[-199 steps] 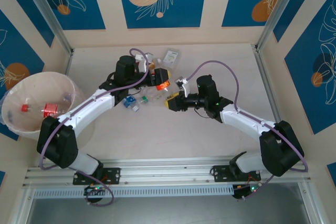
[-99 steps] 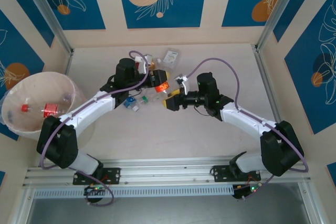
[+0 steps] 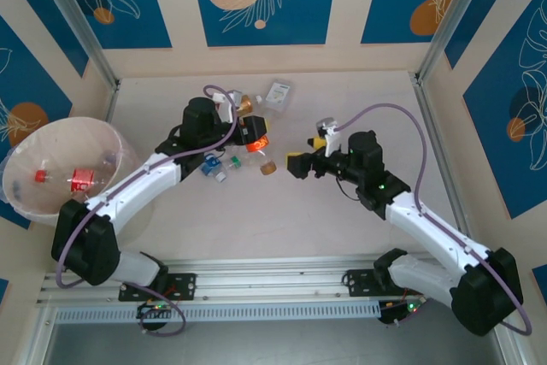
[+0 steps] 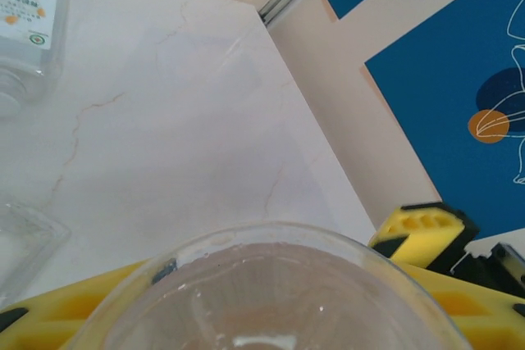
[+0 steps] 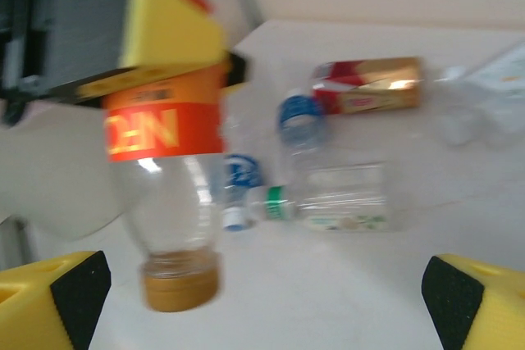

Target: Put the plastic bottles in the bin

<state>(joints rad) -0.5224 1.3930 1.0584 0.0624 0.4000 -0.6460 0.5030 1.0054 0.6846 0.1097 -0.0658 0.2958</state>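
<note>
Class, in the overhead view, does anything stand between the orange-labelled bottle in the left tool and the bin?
Nothing visible blocks it. The orange-labelled bottle is held in the left tool; a few loose bottles lie low on the table towards the bin.

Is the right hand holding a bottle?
No, the right hand is open and empty; the left hand grips the orange-label bottle.

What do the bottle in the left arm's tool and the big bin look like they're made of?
Held bottle: probably thin clear plastic with a glossy finish. The surface behind shows through it and it catches highlights. Its label looks like printed orange film.
Bin: seemingly moulded plastic, pale cream and semi-matte. Its wall looks slightly translucent.
</note>
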